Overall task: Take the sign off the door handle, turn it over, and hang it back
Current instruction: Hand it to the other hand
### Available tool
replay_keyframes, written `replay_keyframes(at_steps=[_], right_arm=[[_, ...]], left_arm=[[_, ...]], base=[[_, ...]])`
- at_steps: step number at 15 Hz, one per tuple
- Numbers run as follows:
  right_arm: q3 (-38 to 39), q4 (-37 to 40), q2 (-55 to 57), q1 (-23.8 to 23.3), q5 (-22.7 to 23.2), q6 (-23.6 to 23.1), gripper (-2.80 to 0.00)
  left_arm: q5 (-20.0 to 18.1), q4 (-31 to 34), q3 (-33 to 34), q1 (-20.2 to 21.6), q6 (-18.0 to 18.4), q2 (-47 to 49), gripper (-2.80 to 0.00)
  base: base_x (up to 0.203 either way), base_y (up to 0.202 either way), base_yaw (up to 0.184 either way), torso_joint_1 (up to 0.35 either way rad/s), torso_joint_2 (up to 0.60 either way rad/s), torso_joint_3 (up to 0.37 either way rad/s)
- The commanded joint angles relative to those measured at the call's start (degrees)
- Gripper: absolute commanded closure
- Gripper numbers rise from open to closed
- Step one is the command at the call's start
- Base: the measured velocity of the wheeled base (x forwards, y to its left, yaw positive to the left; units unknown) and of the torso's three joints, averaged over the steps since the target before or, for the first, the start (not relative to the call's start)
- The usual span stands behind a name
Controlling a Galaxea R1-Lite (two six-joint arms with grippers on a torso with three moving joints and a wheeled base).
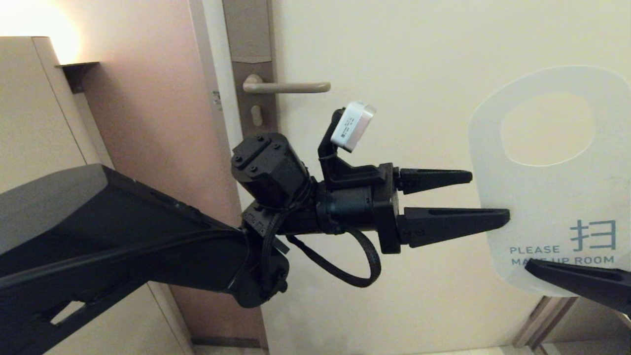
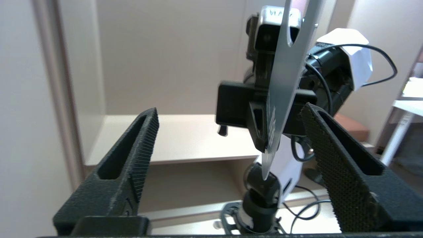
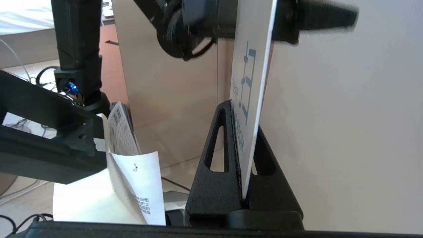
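The flat white rounded-oblong hanger card sign (image 1: 547, 207), with an oval hole near its top and "PLEASE MAKE UP ROOM" printed in blue-grey near its lower edge, is held in the air in front of the cream door (image 1: 419, 59), well apart from the slim beige-bronze lever door handle (image 1: 288, 87). The handle is seen bare, projecting level from its tall brown backplate (image 1: 252, 74) at the door's left edge.

The sign's lower edge is pinched between the pressed-together black fingers of the right gripper (image 3: 246, 185), as the right wrist view shows; only one finger of it enters the head view at the lower right corner.

The left gripper (image 1: 488, 197) is presented level at the sign's left edge with its fingers spread. In the left wrist view the sign is seen edge-on, standing between the two ribbed pads (image 2: 145, 145) without visible contact; whether the lower fingertip touches the card in the head view cannot be told.
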Motion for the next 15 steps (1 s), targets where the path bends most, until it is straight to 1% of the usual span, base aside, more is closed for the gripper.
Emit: replay_keyframes(at_steps=[1, 5, 11, 13, 14, 15], right_arm=[[0.6, -0.1, 0.0, 0.0, 0.3, 0.0, 0.00], [1.4, -0.1, 0.1, 0.0, 0.1, 0.0, 0.00], [2.8, -0.1, 0.3, -0.1, 0.0, -0.1, 0.00], [2.9, -0.1, 0.4, -0.1, -0.1, -0.1, 0.00], [3.0, -0.1, 0.5, -0.1, -0.1, -0.1, 0.00], [3.1, -0.1, 0.7, -0.1, -0.1, -0.1, 0.00]], left_arm=[[-0.3, -2.0, 1.0, 1.2, -0.1, -0.7, -2.80], [-0.3, -5.6, 2.4, 2.5, -0.1, -0.9, -2.80], [-0.3, -5.7, 2.3, 2.9, 0.1, -1.7, -2.80], [-0.2, -5.7, 2.3, 2.9, 1.7, -1.5, -2.80], [-0.2, -5.7, 2.3, 2.9, 2.1, -1.5, 0.00], [-0.2, -5.6, 2.3, 3.0, 2.1, -1.4, 0.00]], base=[[0.000, 0.000, 0.000, 0.000, 0.00, 0.000], [0.000, 0.000, 0.000, 0.000, 0.00, 0.000], [0.000, 0.000, 0.000, 0.000, 0.00, 0.000], [0.000, 0.000, 0.000, 0.000, 0.00, 0.000], [0.000, 0.000, 0.000, 0.000, 0.00, 0.000], [0.000, 0.000, 0.000, 0.000, 0.00, 0.000]])
